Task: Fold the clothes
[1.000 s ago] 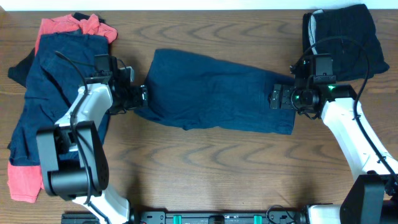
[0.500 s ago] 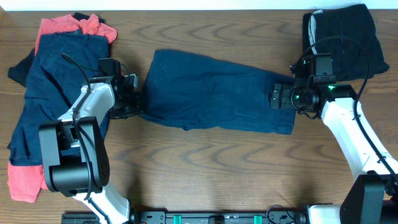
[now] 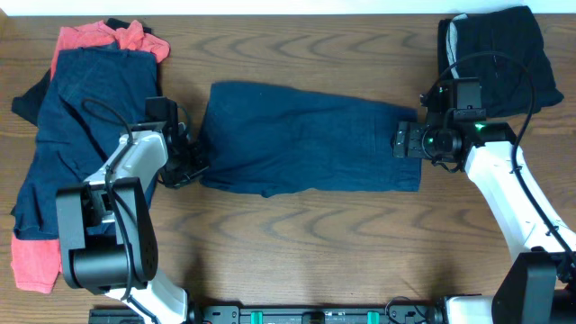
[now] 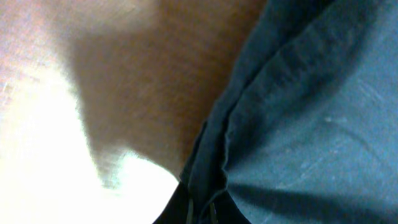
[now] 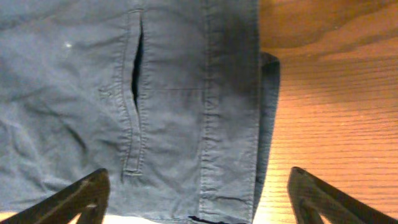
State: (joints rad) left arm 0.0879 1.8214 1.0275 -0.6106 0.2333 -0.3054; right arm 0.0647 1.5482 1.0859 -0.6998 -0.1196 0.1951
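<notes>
A pair of navy shorts (image 3: 306,139) lies spread flat across the middle of the wooden table (image 3: 315,243), a long, slightly wrinkled shape running left to right. The cloth is a matte woven cotton.

The right wrist view shows what the overhead camera cannot: a stitched waistband (image 5: 230,93) and a narrow pocket slit (image 5: 137,62), with the edge of a lower layer peeking out beside the band. The right gripper (image 3: 403,142) hangs over this end with its fingers (image 5: 84,193) spread wide apart and nothing between them.

The left gripper (image 3: 193,157) sits at the shorts' left edge. Its wrist view shows the cloth's hem puckered into creases that run together at the bottom of the picture, where the gripper is clamped on it.

At the table's left edge lies a loose pile (image 3: 72,135) of navy and coral-red clothes. A black garment (image 3: 495,54) with pale grey lining lies folded at the far right corner.
</notes>
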